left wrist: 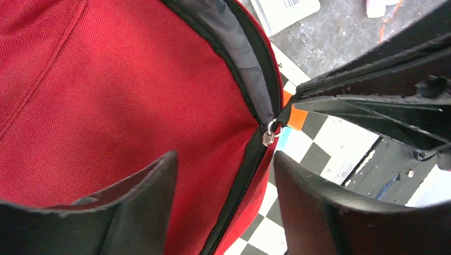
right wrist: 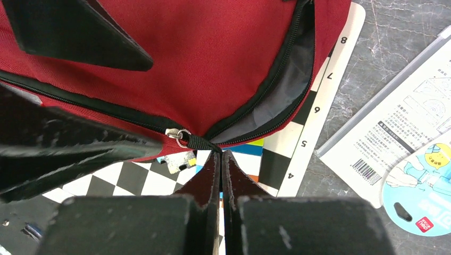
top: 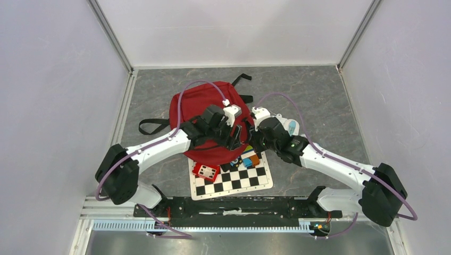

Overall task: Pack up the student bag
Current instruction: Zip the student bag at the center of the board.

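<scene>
The student bag (top: 205,109) lies on the table (top: 319,101), its near edge overlapping a chessboard (top: 234,181) in front. A packet (right wrist: 404,133) lies just right of it.

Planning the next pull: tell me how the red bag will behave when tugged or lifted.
Probably floppy: the bag is soft fabric and its opening gapes, grey lining showing, so it would likely sag when lifted. Tugged by the zipper tab that the right gripper pinches, it may slide or bunch over the chessboard rather than stay put.

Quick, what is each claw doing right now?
Left claw: open, holding nothing.
Right claw: closed on the student bag's black zipper tab.
</scene>
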Robot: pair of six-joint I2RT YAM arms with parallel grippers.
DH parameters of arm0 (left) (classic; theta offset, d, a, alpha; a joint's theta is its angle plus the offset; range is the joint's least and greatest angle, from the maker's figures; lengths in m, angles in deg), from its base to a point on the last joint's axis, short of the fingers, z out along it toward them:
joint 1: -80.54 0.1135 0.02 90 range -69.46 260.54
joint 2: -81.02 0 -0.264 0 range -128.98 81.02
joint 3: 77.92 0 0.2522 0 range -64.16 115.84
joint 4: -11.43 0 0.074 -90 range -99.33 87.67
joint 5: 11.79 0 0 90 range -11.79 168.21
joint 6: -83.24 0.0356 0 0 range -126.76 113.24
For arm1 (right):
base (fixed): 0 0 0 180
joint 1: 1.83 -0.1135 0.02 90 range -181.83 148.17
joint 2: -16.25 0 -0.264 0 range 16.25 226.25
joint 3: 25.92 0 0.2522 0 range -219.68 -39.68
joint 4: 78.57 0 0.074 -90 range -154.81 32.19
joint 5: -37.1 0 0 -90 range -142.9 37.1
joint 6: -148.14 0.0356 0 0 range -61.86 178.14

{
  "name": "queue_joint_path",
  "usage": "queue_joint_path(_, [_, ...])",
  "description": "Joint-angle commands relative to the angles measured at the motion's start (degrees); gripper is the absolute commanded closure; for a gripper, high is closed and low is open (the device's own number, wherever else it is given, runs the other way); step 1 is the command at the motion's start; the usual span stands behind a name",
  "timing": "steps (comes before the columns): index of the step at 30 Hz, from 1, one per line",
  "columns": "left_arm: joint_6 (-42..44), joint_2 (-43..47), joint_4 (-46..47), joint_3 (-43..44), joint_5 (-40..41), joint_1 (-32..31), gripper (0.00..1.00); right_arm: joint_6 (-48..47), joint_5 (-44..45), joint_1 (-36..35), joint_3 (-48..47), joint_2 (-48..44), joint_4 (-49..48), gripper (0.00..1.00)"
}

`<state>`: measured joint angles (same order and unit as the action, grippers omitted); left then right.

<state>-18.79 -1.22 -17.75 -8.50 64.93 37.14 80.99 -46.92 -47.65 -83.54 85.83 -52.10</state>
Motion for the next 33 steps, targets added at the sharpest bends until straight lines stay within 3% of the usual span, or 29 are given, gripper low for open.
queue_joint_path(1, [2.7, -0.5, 4.8, 1.0, 4.8, -1.1, 0.33, 1.0, 0.8, 0.5, 1.1, -2.5, -2.8, 1.0])
queue_joint_path(9, [1.4, -1.6, 6.3, -0.6, 3.1, -2.0, 0.44, 0.6, 0.9, 0.5, 1.2, -2.1, -2.7, 1.0])
queue_joint_path(19, [0.3, 3.7, 5.0, -3.7, 3.9, -3.4, 0.87, -0.7, 4.3, 0.6, -0.9, -0.8, -0.2, 1.0])
queue_joint_path(33, [0.2, 9.4, 1.9, -6.4, 6.4, -3.6, 0.98, -2.5, 13.8, 2.4, -3.4, 0.5, 7.7, 1.0])
